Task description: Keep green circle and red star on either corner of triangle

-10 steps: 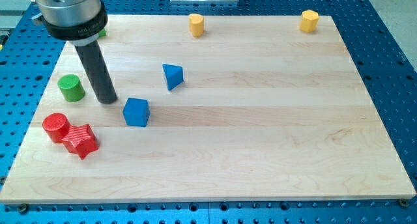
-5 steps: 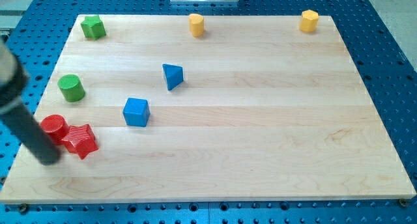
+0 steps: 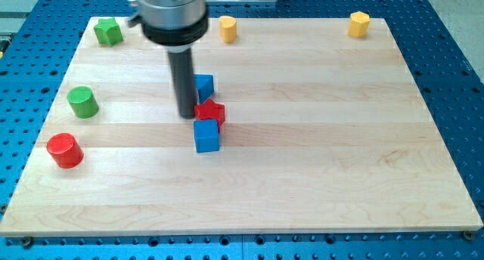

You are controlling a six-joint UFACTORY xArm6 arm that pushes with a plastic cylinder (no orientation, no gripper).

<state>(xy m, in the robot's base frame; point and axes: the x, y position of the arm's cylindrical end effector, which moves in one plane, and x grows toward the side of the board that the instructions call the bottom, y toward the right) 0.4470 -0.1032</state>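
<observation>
The blue triangle sits left of the board's middle, partly hidden by my rod. The red star lies just below it, touching or nearly touching it. The blue cube sits right below the star, against it. My tip rests on the board at the star's left side, close to the triangle. The green circle stands far off at the view's left, apart from the others.
A red cylinder stands at the lower left. A green star is in the top left corner. A yellow cylinder and a yellow hexagon block sit along the top edge.
The red star has moved from beside the red cylinder up and right to below the blue triangle. The blue cube has shifted right and down. My rod moved from the lower left to the star.
</observation>
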